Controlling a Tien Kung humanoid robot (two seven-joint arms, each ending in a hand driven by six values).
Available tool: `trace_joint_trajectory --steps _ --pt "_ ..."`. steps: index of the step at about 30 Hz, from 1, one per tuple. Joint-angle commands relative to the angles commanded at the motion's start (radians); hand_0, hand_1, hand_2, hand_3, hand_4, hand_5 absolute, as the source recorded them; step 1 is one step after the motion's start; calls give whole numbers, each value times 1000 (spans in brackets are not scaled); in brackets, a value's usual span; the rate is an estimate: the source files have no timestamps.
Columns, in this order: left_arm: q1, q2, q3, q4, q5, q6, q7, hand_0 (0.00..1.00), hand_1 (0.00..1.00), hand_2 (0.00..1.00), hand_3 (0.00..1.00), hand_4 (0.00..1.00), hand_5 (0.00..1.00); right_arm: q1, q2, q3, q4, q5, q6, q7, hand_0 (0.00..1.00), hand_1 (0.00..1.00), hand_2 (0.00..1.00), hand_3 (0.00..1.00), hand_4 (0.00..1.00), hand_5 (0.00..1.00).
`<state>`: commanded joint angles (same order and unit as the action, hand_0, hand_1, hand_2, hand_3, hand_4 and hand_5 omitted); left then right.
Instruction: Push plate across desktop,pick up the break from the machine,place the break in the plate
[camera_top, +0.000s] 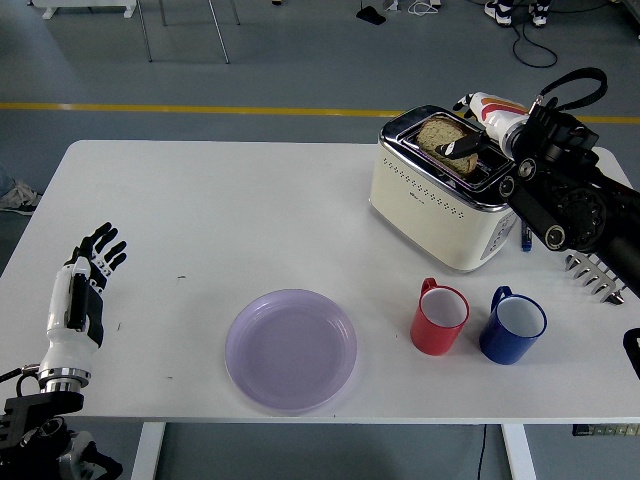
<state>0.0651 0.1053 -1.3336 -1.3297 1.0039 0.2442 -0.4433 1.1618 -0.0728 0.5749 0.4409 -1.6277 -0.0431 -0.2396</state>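
A slice of brown bread (438, 135) stands in the slot of the cream toaster (432, 205) at the back right of the table. My right hand (472, 128) reaches in from the right and sits on top of the toaster. One black finger (462, 149) lies across the near face of the slice, the others are behind it, but the hand is still open around the bread. A lilac plate (291, 349) lies near the front edge, left of the mugs. My left hand (86, 282) rests open at the table's left edge, far from the plate.
A red mug (440, 318) and a blue mug (512, 325) stand in front of the toaster. A metal rack (598, 272) sits at the right edge, a small blue item (527, 235) beside the toaster. My right forearm (560, 200) hangs over that corner.
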Motion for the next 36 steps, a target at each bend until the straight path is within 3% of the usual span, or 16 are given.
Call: trace_joint_trajectory --steps 2,3,8,9,14,15,16,20,21,26,27,32,33,36 --pt "-3 0 3 3 0 0 -1 807 819 880 829 535 998 -2 4 -5 -3 8 0 -1 803 743 708 816 829 430" --pt "-4 0 4 4 0 0 -1 807 817 878 828 530 998 -2 6 -8 -5 12 -2 -1 640 636 609 756 812 421" --pt "-4 -1 8 7 0 2 -3 807 817 878 828 530 998 -2 15 -20 -7 29 -24 -7 640 636 609 756 812 421" --pt "-4 -2 8 7 -1 2 -3 806 817 877 827 528 998 -2 15 -24 -7 31 -30 -8 478 547 542 686 727 356" --pt "-3 0 10 7 -1 4 -5 806 817 877 827 528 998 2 19 -42 -16 47 -61 -10 478 547 542 686 727 356" --pt "-2 0 10 8 -1 4 -5 805 816 877 825 522 998 1 20 -47 -18 52 -77 -10 398 487 498 617 609 278" --pt "-2 1 11 8 -1 4 -5 805 816 877 825 522 998 0 21 -51 -20 58 -87 -8 398 487 498 617 609 278" --pt "-3 0 11 9 -1 5 -6 805 816 877 825 522 998 2 25 -73 -25 71 -92 -7 398 487 498 617 609 278" --pt "-4 -1 10 9 -1 6 -6 805 816 877 825 519 998 4 27 -83 -28 73 -93 -8 327 434 472 555 572 254" --pt "-10 0 6 8 0 6 -6 805 816 877 825 519 998 15 33 -110 -38 81 -92 -7 327 434 472 555 572 254" --pt "-12 -2 4 8 0 6 -6 804 816 875 825 519 998 16 32 -112 -35 76 -90 -7 276 386 452 516 512 204" --pt "-16 -3 2 6 2 7 -5 804 816 875 825 519 998 18 25 -105 -12 25 -105 -23 276 386 452 516 512 204" --pt "-16 -4 -1 7 2 8 -4 803 815 875 824 518 996 18 21 -98 0 7 -109 -29 287 355 413 484 299 8" --pt "-14 -5 -4 10 2 9 -4 803 815 875 824 518 996 19 5 -78 38 -49 -111 -40 287 355 413 484 299 8"
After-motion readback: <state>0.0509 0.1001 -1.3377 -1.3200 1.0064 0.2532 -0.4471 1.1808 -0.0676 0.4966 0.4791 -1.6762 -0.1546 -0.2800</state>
